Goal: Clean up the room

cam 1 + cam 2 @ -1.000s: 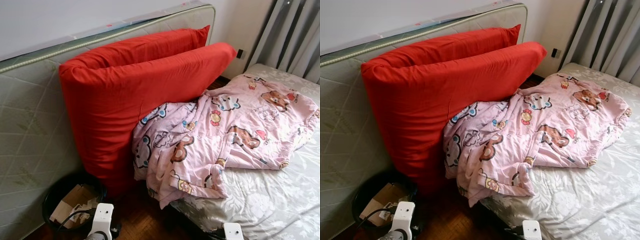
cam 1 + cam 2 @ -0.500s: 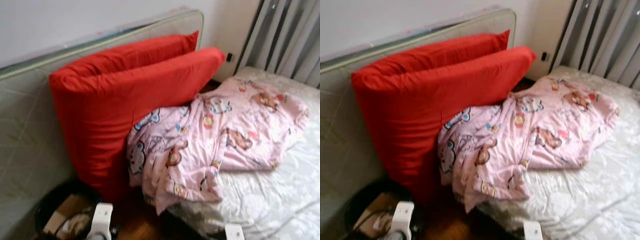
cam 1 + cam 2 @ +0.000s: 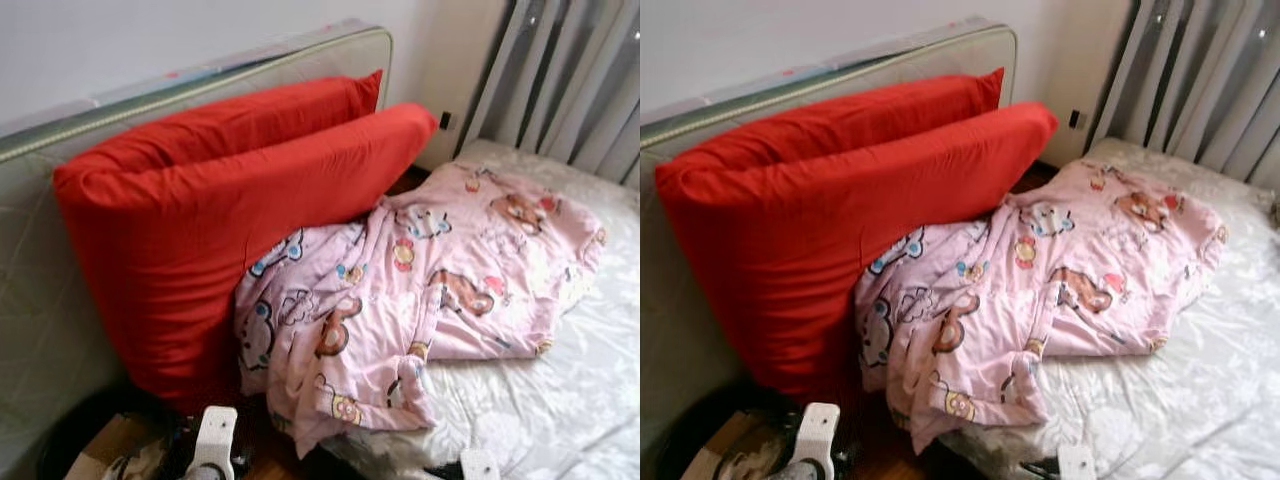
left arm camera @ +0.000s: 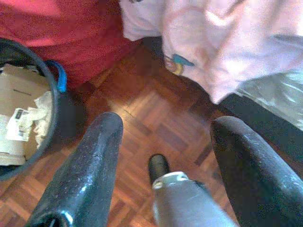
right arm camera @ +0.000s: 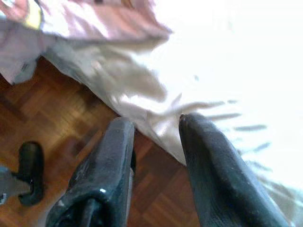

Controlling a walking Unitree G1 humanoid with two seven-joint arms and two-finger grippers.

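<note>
A crumpled pink cartoon-print blanket (image 3: 420, 290) lies on the bed (image 3: 570, 400), one corner hanging over the near edge toward the floor. One big folded red cushion leans on an upright grey mattress (image 3: 30, 310) at the wall, and the blanket rests against the cushion. My left gripper (image 4: 165, 127) hangs open over the parquet floor between a black bin (image 4: 52, 118) and the blanket's hanging corner (image 4: 199, 42). My right gripper (image 5: 156, 124) is open at the bed's edge, above the white sheet (image 5: 227, 56).
The bin (image 3: 80, 455) on the floor at the lower left holds cardboard and paper scraps. Grey curtains (image 3: 560, 80) hang behind the bed at the right. A wall socket (image 3: 444, 120) sits by the curtain. My foot (image 4: 158, 165) stands on the parquet.
The whole picture has shifted, so the camera has moved slightly forward and to the right. The blanket, cushion and bin keep their places.
</note>
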